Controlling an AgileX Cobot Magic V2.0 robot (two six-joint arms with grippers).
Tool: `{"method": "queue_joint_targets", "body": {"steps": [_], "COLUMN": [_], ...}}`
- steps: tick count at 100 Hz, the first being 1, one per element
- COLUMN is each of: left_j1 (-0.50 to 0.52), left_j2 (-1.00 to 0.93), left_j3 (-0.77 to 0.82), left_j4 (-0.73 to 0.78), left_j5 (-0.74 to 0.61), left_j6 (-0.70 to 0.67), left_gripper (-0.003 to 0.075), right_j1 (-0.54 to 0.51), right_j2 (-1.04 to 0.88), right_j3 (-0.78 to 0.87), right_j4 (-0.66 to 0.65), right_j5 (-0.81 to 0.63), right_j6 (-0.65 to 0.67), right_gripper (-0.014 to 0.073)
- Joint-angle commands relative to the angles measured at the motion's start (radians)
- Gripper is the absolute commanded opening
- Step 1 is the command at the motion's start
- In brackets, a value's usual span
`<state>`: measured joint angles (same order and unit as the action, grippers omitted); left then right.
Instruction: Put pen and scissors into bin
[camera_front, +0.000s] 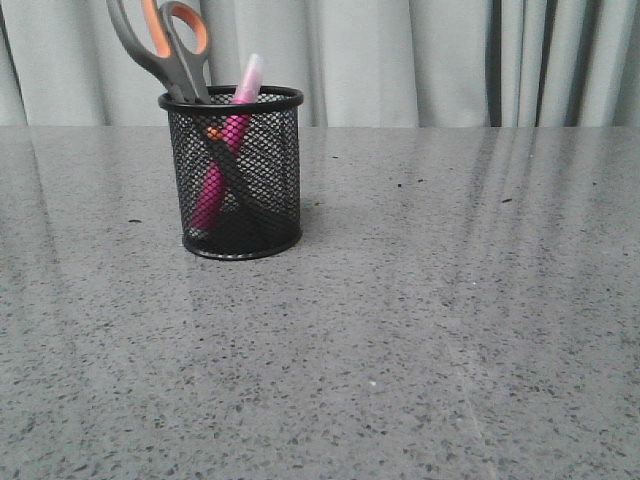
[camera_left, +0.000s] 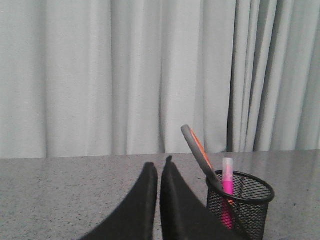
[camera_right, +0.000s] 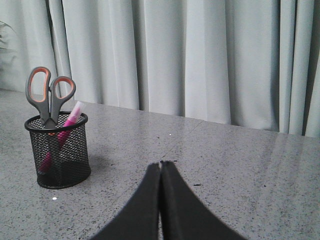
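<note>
Nearest me, my left gripper (camera_left: 159, 172) and right gripper (camera_right: 160, 164) are both clenched with nothing in them, well clear of the work. Farther out on the bench (camera_front: 420, 330) stands the bin (camera_front: 240, 175), light and likely to tip. In it lean the pen (camera_front: 228, 150) and the stiff scissors (camera_front: 165, 45), handles uppermost; I judge the job complete.

Front view low over table (camera_front: 420, 350), facing curtain (camera_front: 400, 60); both wrist views share bin (camera_left: 241, 205).
</note>
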<state>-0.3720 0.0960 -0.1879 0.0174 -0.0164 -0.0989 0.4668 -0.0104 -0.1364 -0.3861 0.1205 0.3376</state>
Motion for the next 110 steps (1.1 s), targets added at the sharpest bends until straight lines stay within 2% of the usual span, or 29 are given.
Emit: {"method": "queue_joint_targets", "body": {"steps": [1, 21, 35, 45, 51, 64, 110], "left_j1": [0.038, 0.222, 0.284, 0.296, 0.302, 0.326, 0.333], "left_j2": [0.01, 0.008, -0.035, -0.07, -0.09, -0.135, -0.131], "left_j3": [-0.02, 0.069, 0.16, 0.218, 0.216, 0.218, 0.216], "left_j4": [0.004, 0.005, 0.013, 0.006, -0.002, -0.089, -0.127], "left_j5": [-0.065, -0.078, -0.093, -0.114, -0.061, -0.04, -0.024], "left_j6": [0.023, 0.044, 0.089, 0.145, 0.161, 0.254, 0.252], "left_gripper": [-0.002, -0.002, -0.002, -0.002, -0.002, -0.002, -0.002], "right_j1": [-0.005, -0.005, -0.005, -0.005, -0.005, -0.005, -0.005], "right_j2": [-0.021, -0.021, -0.021, -0.021, -0.021, -0.021, -0.021], "right_j3": [-0.027, -0.027, -0.027, -0.027, -0.027, -0.027, -0.027], "right_j4": [-0.009, -0.009, -0.009, -0.009, -0.009, -0.009, -0.009], "right_j5": [-0.064, -0.064, -0.064, -0.064, -0.064, -0.064, -0.064], "right_j6": [-0.007, -0.007, -0.007, -0.007, -0.007, -0.007, -0.007], "right_gripper": [-0.0065, -0.0065, -0.0065, -0.0065, -0.0065, -0.0065, -0.0065]}}
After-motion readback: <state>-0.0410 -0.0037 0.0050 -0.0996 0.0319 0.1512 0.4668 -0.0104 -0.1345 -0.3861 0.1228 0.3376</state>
